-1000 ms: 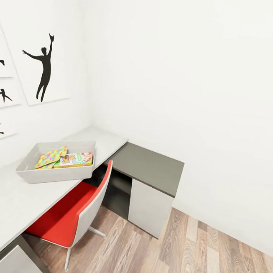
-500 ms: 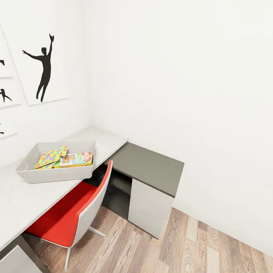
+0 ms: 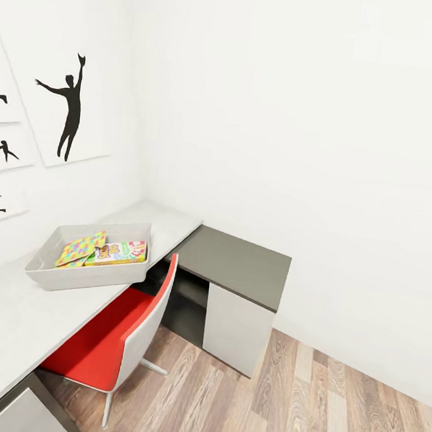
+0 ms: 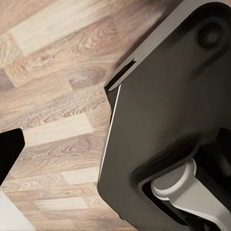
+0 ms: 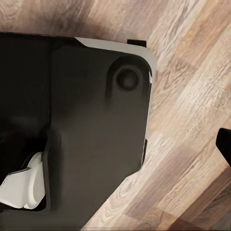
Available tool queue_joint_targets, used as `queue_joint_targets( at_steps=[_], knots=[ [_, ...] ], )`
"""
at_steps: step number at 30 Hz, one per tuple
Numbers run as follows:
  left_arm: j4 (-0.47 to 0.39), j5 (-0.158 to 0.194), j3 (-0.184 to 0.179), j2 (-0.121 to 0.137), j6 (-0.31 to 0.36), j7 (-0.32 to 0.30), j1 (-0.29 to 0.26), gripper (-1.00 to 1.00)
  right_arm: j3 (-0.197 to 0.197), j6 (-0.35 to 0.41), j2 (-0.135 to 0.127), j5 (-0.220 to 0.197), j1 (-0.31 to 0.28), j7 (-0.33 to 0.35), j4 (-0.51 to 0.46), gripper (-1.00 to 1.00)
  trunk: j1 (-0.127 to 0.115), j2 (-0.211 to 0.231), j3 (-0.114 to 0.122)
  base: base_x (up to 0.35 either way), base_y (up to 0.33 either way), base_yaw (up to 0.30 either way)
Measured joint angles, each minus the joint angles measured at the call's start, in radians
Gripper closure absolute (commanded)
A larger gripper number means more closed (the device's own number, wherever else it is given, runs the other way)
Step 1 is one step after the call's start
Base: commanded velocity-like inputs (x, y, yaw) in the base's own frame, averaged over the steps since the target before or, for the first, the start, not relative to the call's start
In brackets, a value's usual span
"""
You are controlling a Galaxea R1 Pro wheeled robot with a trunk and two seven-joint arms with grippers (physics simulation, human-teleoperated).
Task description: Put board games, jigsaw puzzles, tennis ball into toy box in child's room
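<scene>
In the head view the light grey toy box (image 3: 86, 277) stands on the pale table (image 3: 5, 320) against the left wall. Inside it lie a jigsaw puzzle box (image 3: 79, 248) with a bright puzzle-piece pattern and, beside it, a board game (image 3: 119, 251) with a red band. The bed and the tennis ball are out of view. My left gripper (image 4: 115, 149) and right gripper (image 5: 115, 144) hang low over the wood floor and my own dark base, fingers spread wide with nothing between them. One black fingertip (image 4: 9, 151) shows at the edge of the left wrist view and another fingertip (image 5: 224, 143) in the right wrist view.
A red chair (image 3: 106, 344) with a white shell is pushed under the table just below the toy box. The dark grey cabinet section (image 3: 238, 261) joins the table at the corner. Black silhouette pictures (image 3: 68, 107) hang on the left wall. Wood-plank floor (image 3: 302, 411) lies open to the right.
</scene>
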Motion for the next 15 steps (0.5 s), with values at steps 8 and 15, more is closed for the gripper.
queue_joint_targets(
  at_steps=[8, 15],
  knots=[
    [0.004, 0.0, 0.001, 0.0, 0.0, 0.0, 0.0, -1.0, 0.0, 0.014, 0.024, 0.0, 0.003, -0.026, 0.002, -1.0, 0.0, 0.0, 0.0, 0.0, 0.0, 0.0],
    [0.005, -0.001, 0.001, 0.0, 0.0, 0.0, 0.0, -1.0, 0.0, 0.026, 0.032, -0.001, 0.007, -0.031, 0.003, -1.0, 0.0, 0.0, 0.0, 0.0, 0.0, 0.0]
  ],
)
